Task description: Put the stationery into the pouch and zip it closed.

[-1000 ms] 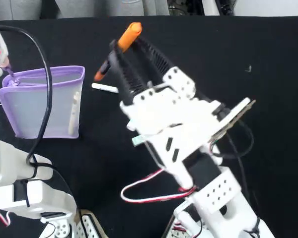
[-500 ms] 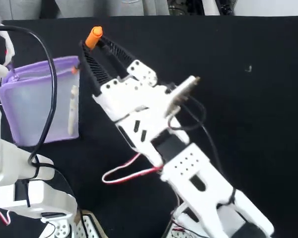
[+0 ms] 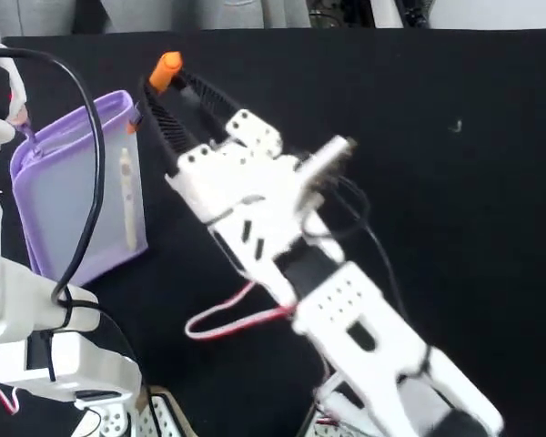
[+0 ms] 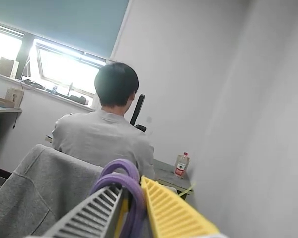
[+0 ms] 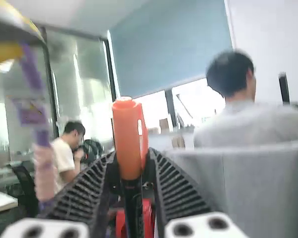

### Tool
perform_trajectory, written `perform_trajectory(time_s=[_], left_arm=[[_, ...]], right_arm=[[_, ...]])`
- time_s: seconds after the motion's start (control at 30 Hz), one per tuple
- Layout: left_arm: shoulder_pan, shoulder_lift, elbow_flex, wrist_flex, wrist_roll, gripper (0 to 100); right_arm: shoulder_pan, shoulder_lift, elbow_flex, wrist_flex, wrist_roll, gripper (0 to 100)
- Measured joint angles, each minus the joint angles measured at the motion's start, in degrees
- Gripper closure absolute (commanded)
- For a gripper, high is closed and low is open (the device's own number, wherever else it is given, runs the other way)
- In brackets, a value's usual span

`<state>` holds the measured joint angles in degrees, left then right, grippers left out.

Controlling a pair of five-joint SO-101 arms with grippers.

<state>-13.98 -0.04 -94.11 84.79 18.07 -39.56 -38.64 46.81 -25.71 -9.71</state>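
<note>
In the upper left of the high view, the right pincer [image 3: 168, 89] is clamped on an orange-capped marker [image 3: 168, 66] just beside the top corner of the purple pouch [image 3: 68, 200]. The left pincer [image 4: 131, 187] is clamped on the pouch's strap loop. A white pen [image 3: 127, 202] lies inside.

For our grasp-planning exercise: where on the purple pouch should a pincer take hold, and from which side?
Probably the rim corner of the pouch farthest from the orange marker, approached from that outer side: the rim is raised and thin, and this leaves the end by the marker free.
</note>
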Motion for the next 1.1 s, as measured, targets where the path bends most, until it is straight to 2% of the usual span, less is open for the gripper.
perform_trajectory(time_s=[0.13, 0.3, 0.93, 1.0, 1.1], left_arm=[[0.5, 0.0, 0.0, 0.0, 0.0, 97], [6.7, 0.0, 0.0, 0.0, 0.0, 97], [8.5, -5.8, 0.0, 0.0, -0.1, 97], [8.5, -5.8, 0.0, 0.0, -1.1, 97], [8.5, -5.8, 0.0, 0.0, -1.8, 97]], right_arm=[[-3.4, -10.0, 3.7, 0.0, 5.4, 98.8], [-6.8, -15.5, 5.2, 0.0, 11.1, 98.8], [-6.9, 0.1, 4.8, 0.0, 12.1, 98.5], [-6.9, 1.4, 4.8, 1.7, 12.1, 94.4], [-6.9, 1.9, 3.2, 7.4, 12.1, 81.9]])
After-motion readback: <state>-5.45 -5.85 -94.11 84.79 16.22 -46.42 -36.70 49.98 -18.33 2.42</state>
